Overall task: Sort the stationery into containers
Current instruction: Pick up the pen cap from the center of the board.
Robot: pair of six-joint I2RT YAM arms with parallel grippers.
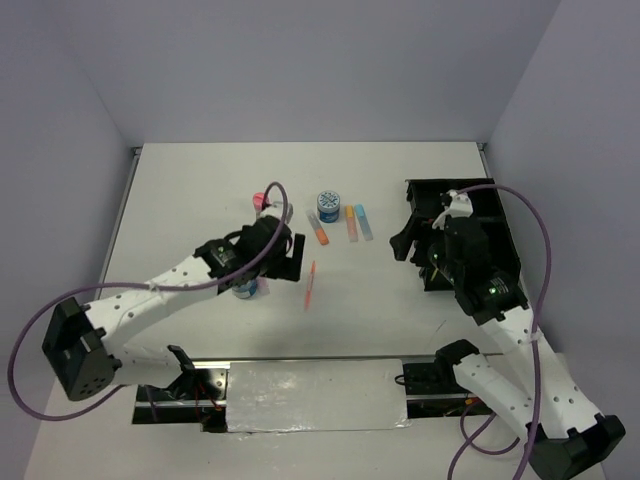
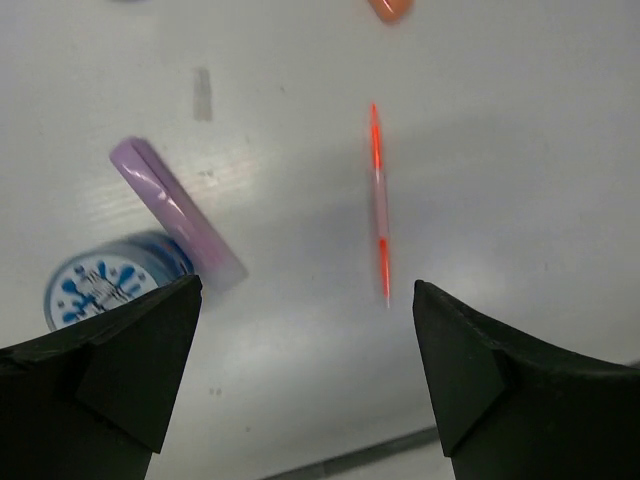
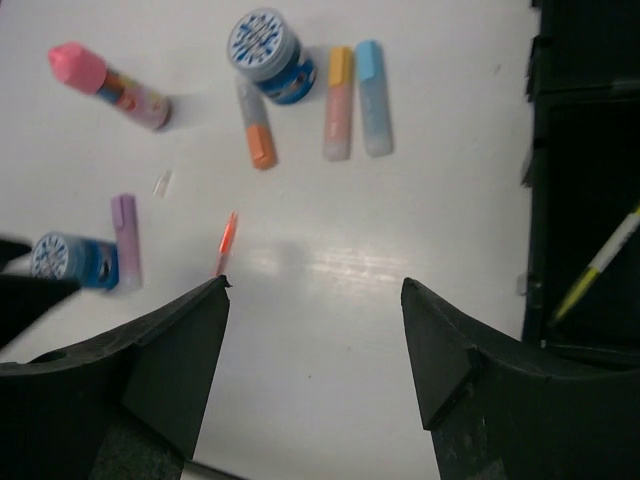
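Jaws wide on both arms; the right wrist view alone clearly shows a yellow pen point(image 3: 600, 262) in the tray point(image 3: 585, 150).

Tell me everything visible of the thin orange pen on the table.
The thin orange pen is a slim stick, bright orange towards both ends with a paler stretch mid-length, apparently plastic. It lies flat on the white table, clear of the purple marker, touching nothing, just ahead of the open left gripper.

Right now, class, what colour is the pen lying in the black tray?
The pen is yellow, clearest in the right wrist view.
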